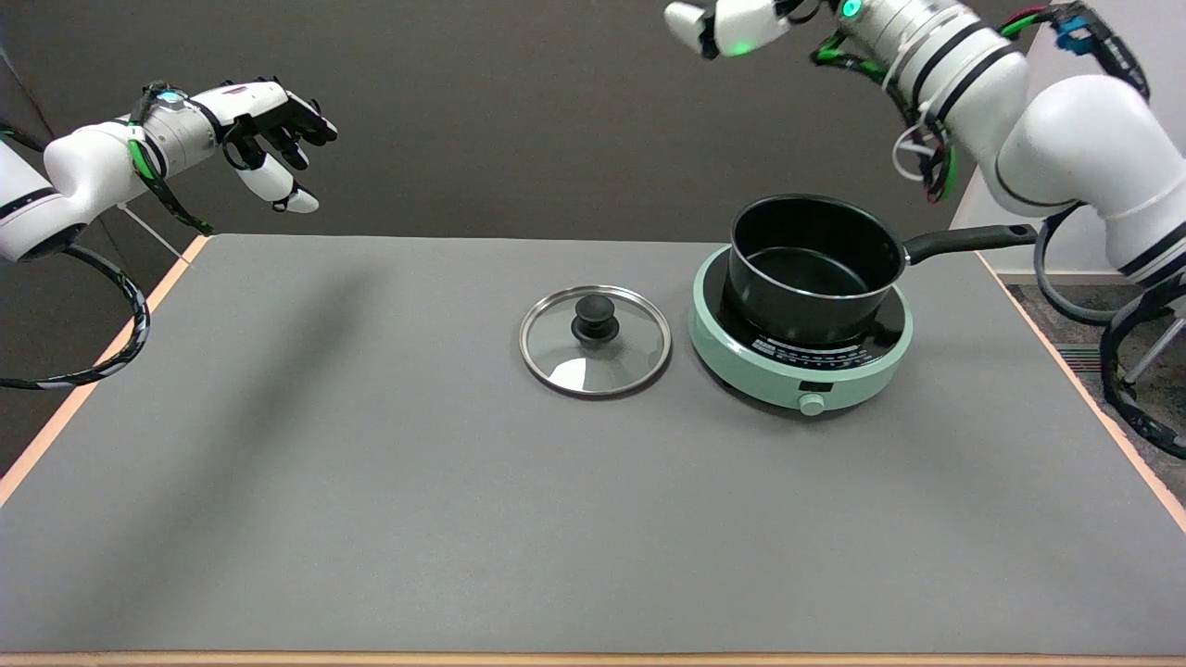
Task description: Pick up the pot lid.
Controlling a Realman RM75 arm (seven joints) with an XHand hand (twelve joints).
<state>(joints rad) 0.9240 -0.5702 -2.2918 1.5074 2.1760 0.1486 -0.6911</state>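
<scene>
White right hand (727, 26) raised high above pot (813, 269), partly cropped.

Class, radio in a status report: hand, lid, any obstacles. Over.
Right hand high above the black saucepan, holding nothing visible. Round glass pot lid with black knob flat on the grey table, untouched. Nothing on it.

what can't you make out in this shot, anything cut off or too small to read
- Right hand, head view: cut by the top edge, so its fingers can't be judged.
- Cooker panel markings: too small to read.
- Pot far outer wall: hidden by the pot itself.
</scene>
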